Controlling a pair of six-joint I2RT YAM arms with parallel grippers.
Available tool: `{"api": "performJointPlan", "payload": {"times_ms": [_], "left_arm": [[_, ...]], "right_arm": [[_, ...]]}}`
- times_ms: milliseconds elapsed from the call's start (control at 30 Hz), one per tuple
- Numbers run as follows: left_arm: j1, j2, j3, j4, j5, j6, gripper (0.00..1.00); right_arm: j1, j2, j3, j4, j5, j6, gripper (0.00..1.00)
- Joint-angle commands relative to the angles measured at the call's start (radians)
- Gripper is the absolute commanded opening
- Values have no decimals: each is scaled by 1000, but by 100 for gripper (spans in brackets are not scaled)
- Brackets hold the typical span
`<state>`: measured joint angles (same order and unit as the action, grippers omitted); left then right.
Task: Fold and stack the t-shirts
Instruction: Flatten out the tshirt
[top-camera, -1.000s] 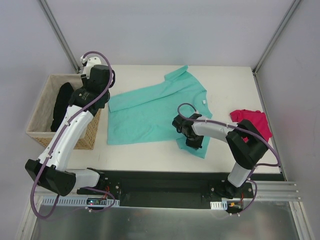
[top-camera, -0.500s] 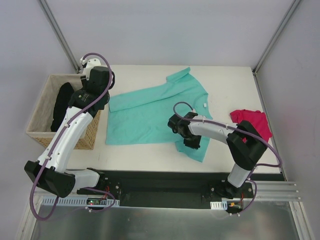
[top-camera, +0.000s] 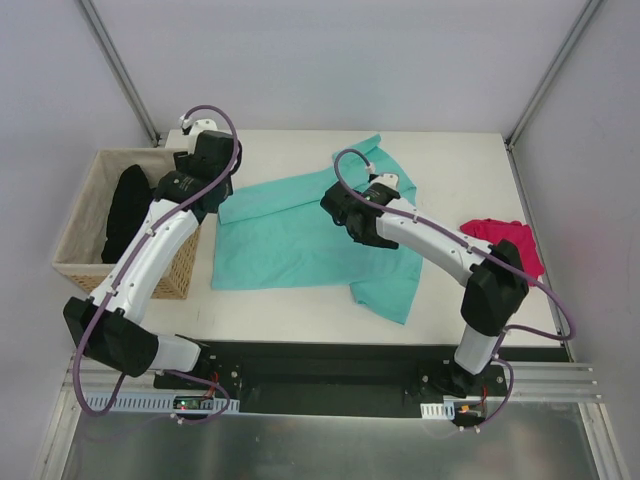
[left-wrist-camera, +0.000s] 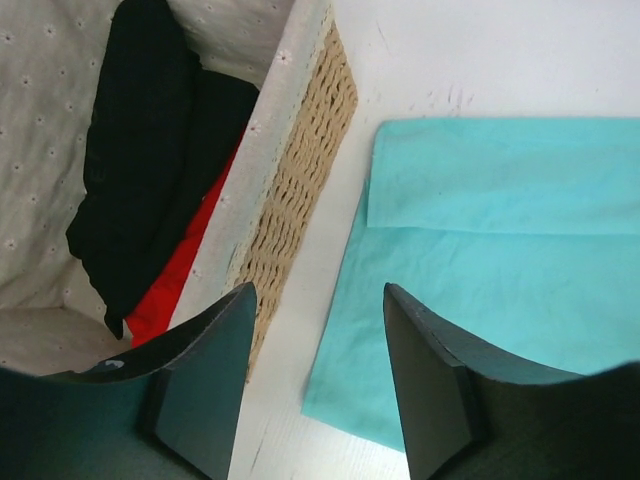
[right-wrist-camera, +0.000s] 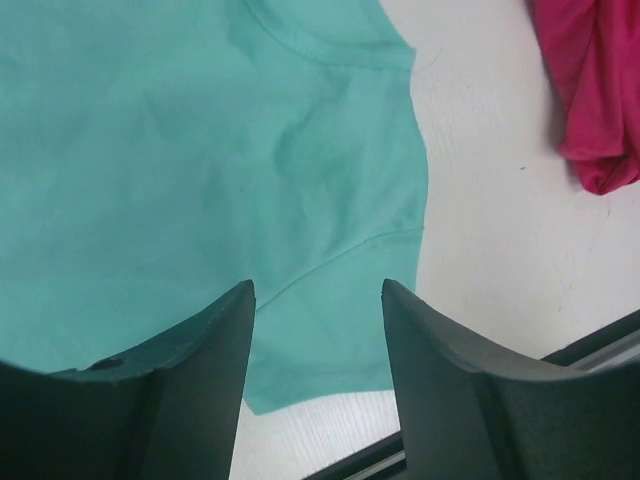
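The jaws of the left gripper stand apart with nothing between them, poised over the strip of white bench that separates the wicker basket from the left edge of the teal t-shirt; the jaws of the right gripper are likewise parted and empty, above the same shirt's cloth, close to a curved seam and not far from its near hem; whether the right fingers touch the fabric cannot be told

From above, the 2 arms reach in from the near edge, the left bent toward the basket side, the right stretched across the shirt's middle; the teal t-shirt lies spread over the centre of the bench, a band along its far-left side doubled over in a flat fold, 1 sleeve pointing to the far side and its right corner trailing toward the near edge

The pink t-shirt sits bunched at the bench's right edge, apart from the teal one with bare surface between them; the basket, at the bench's left side, holds a black garment with a red cloth showing beside it
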<state>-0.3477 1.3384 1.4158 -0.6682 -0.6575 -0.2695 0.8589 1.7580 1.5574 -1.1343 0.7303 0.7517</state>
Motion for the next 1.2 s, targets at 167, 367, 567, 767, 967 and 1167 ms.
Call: {"api": "performJointPlan", "payload": {"times_ms": [167, 367, 567, 767, 967, 1167], "left_arm": [[18, 80, 49, 4, 35, 20, 61], [47, 163, 83, -4, 90, 1, 62], [56, 286, 146, -51, 157, -19, 57], [70, 370, 175, -93, 210, -40, 64], [107, 444, 186, -100, 242, -65, 64], [154, 577, 270, -102, 252, -92, 59]], "right_arm": [[-167, 32, 105, 50, 55, -201, 56], [-267, 15, 118, 162, 5, -307, 56], [-313, 69, 156, 189, -75, -339, 55], [-322, 93, 171, 194, -92, -351, 55], [-339, 72, 116, 206, -101, -354, 55], [-353, 52, 101, 208, -106, -370, 55]]}}
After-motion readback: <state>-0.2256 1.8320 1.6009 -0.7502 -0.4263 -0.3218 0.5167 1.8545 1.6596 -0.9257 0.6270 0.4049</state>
